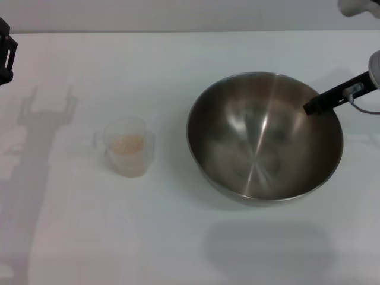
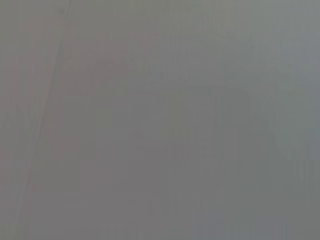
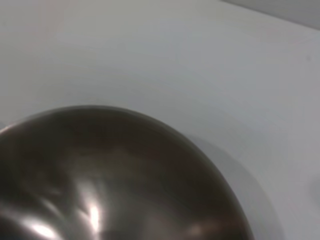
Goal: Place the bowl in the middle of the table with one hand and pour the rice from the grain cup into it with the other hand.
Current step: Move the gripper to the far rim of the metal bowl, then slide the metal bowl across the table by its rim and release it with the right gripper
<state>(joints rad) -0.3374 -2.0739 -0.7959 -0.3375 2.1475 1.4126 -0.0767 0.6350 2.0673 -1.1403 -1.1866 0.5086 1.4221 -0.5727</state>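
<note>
The steel bowl (image 1: 265, 138) is right of the table's (image 1: 178, 59) middle. It rests on the tabletop, and its shadow falls nearer the front edge. My right gripper (image 1: 325, 100) is shut on the bowl's far right rim, with one black finger inside the rim. The right wrist view shows the bowl's wall (image 3: 110, 175) close up. The grain cup (image 1: 127, 147) stands upright left of the middle, with rice (image 1: 129, 143) in it. My left gripper (image 1: 5, 50) is at the far left edge, well away from the cup. Its shadow shows two spread prongs.
The white table (image 3: 150, 50) runs back to a grey wall. The left arm's shadow (image 1: 35, 154) lies across the left side of the table. The left wrist view shows only a plain grey surface (image 2: 160, 120).
</note>
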